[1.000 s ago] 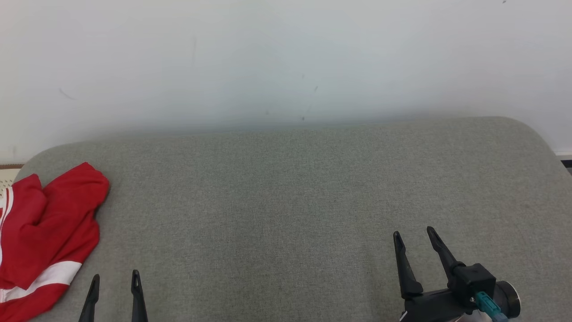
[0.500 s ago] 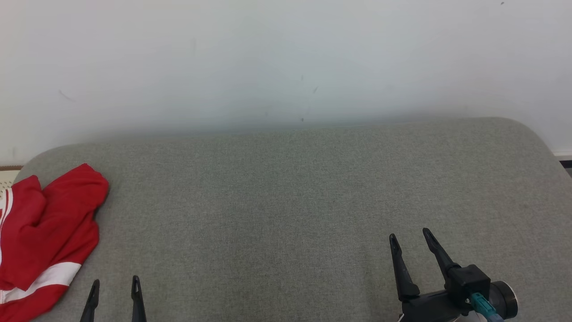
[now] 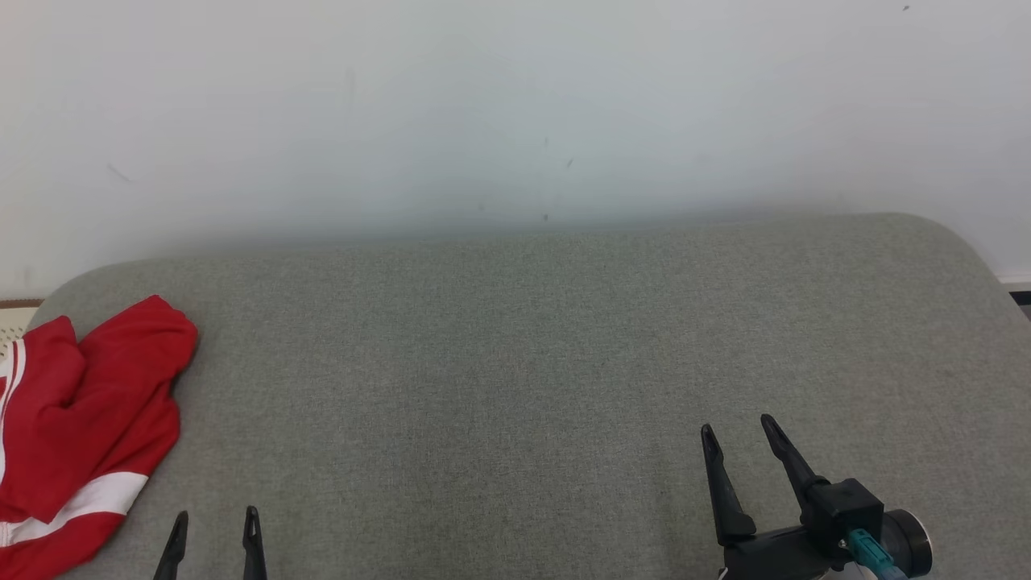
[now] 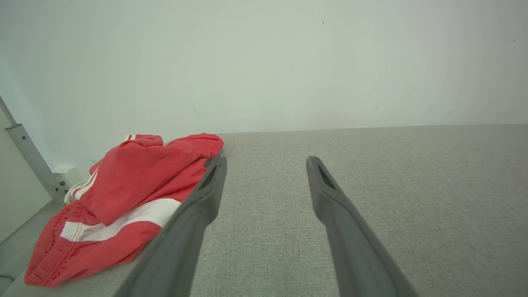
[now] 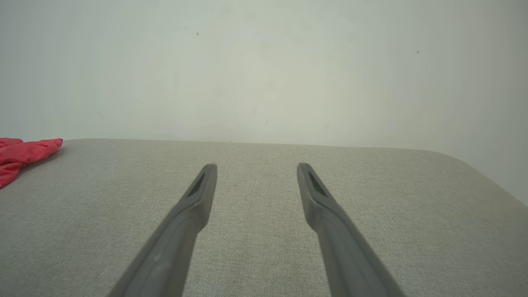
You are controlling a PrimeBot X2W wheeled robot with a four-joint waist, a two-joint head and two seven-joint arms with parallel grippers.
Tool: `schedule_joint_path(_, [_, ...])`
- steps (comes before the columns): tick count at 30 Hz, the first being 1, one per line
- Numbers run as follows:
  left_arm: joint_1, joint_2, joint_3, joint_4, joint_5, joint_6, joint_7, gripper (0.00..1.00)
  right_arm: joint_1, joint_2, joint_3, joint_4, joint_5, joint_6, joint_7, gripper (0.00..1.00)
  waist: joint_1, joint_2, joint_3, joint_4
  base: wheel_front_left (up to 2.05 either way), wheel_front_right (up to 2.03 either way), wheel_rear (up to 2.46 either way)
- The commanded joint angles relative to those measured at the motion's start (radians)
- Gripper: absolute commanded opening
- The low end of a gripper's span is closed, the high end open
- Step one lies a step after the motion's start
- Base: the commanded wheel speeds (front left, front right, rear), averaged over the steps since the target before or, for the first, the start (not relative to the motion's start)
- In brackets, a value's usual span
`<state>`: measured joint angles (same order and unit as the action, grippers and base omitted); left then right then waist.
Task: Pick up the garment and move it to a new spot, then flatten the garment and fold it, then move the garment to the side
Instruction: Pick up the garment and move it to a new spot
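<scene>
Red crumpled fabric garment with white stripes lies bunched at the left end of the grey fabric-covered bench, untouched and not spread out; part of it runs past the left edge of the head view; the rest of the bench is bare up to the pale wall behind it.

The left gripper sits near the garment's lower right edge, apart from it, its two dark fingers spread and holding nothing; the left wrist view has the garment just to the left of the line of its fingers; the right gripper is well apart from the garment over the right half of the bench, released too and empty.

Over the last second little has changed: the left gripper's fingertips have sunk lower in the head view, so less of them shows above the bottom edge; the right gripper has drifted slightly left and down; the garment has kept its place and shape; both grippers have stayed wide.

For the task this reads as the very start, with nothing picked up yet; the left arm seems to be drawing back or resettling, not reaching; it is the nearer one, so the first pick probably falls to it, and it must swing left to get a raised fold between its fingers.
</scene>
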<state>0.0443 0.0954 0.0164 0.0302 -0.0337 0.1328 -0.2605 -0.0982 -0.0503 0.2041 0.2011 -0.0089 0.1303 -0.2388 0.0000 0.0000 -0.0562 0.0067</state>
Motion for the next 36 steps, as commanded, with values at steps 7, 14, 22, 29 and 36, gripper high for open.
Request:
schedule_joint_path(7, [0.004, 0.012, 0.002, 0.018, -0.019, -0.013, -0.002, 1.0, 0.009, 0.001, 0.002, -0.002, 0.01, 0.001, -0.003, 1.0, 0.0, 0.0, 0.0, 0.001, 0.0, 0.0, 0.0])
schedule_joint_path(14, [-0.004, 0.015, -0.004, 0.031, -0.018, -0.019, -0.002, 1.0, 0.012, 0.001, 0.0, -0.003, 0.013, 0.001, -0.004, 1.0, 0.0, 0.0, 0.0, 0.01, 0.0, 0.0, 0.0])
schedule_joint_path(22, [-0.009, 0.023, -0.001, 0.035, -0.018, -0.012, -0.002, 1.0, 0.021, 0.001, 0.003, 0.001, 0.026, 0.001, -0.006, 1.0, 0.0, 0.0, -0.003, 0.042, 0.0, 0.0, 0.0])
schedule_joint_path(29, [-0.012, 0.03, 0.0, 0.046, -0.018, -0.012, -0.002, 1.0, 0.026, 0.001, 0.008, 0.011, 0.035, 0.001, -0.008, 1.0, 0.0, 0.0, -0.008, 0.099, 0.0, 0.0, 0.0])
schedule_joint_path(36, [-0.003, 0.036, 0.006, 0.051, -0.023, -0.001, -0.002, 1.0, 0.028, 0.001, 0.019, 0.019, 0.053, 0.001, -0.009, 1.0, 0.0, 0.0, -0.015, 0.176, 0.0, 0.0, 0.0])
